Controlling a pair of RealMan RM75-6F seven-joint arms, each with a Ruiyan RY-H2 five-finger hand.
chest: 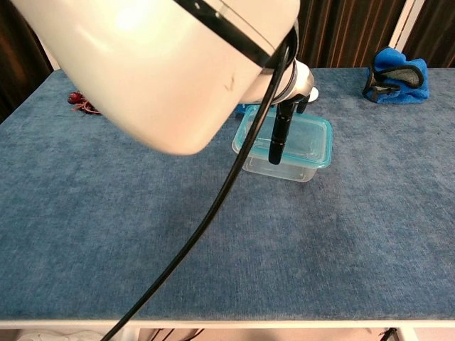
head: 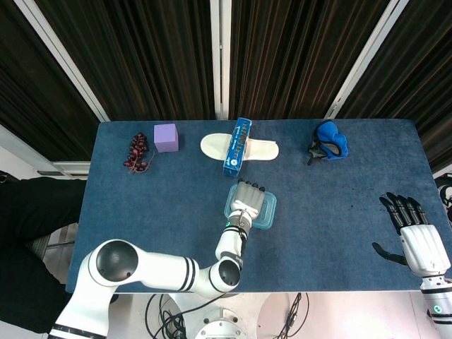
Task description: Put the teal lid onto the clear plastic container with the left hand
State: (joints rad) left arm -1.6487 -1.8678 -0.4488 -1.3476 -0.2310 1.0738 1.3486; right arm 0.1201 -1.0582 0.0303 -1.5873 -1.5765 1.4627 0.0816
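Lid (head: 263, 212) on container (chest: 284, 169), table (head: 339, 205) centre.
Left hand (head: 248, 199) on lid; box (head: 237, 146) at 12 o'clock, right hand (head: 415, 236) at 3.

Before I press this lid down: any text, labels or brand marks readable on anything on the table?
Blue box lying across the white slipper: has pale print along its side, too small and blurred to read.
Teal lid, clear container, purple cube, blue goggles: no markings visible.
Nothing else readable in either view.
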